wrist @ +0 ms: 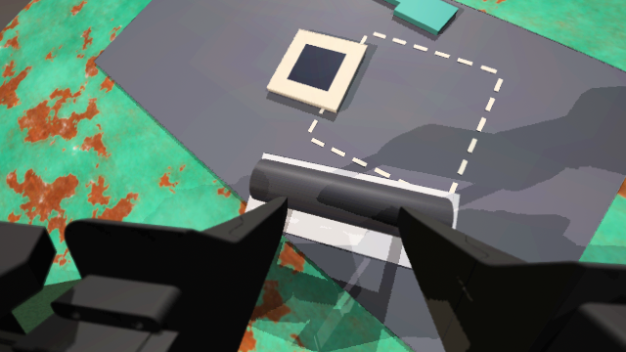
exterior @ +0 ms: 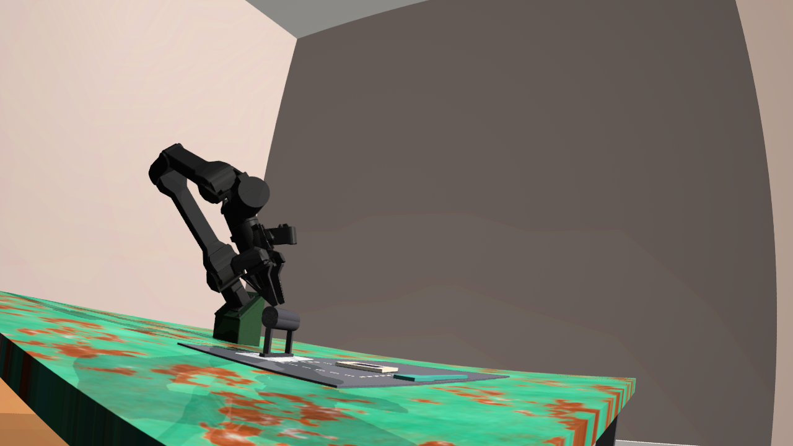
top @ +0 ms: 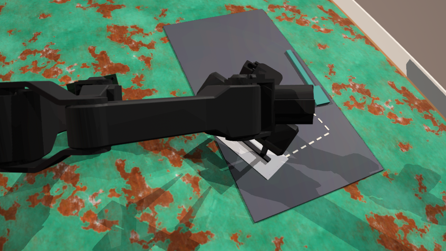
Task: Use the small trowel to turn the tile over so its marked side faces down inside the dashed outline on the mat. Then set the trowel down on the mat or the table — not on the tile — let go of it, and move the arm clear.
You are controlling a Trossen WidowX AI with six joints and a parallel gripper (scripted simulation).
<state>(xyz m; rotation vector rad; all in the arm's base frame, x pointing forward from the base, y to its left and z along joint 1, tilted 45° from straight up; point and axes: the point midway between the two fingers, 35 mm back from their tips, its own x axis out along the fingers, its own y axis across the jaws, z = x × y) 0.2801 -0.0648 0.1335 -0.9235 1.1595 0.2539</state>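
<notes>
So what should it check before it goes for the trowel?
1. Gripper open and holding nothing: ok.
2. Gripper above the trowel handle: ok, the exterior view shows the fingertips just over it.
3. Handle lined up to pass between the fingers: not ok, it lies crosswise, running from one finger to the other.
4. Trowel standing on its blade: ok.
5. Tile reachable: ok, it lies uncovered, mark up, across one side of the outline.
</notes>
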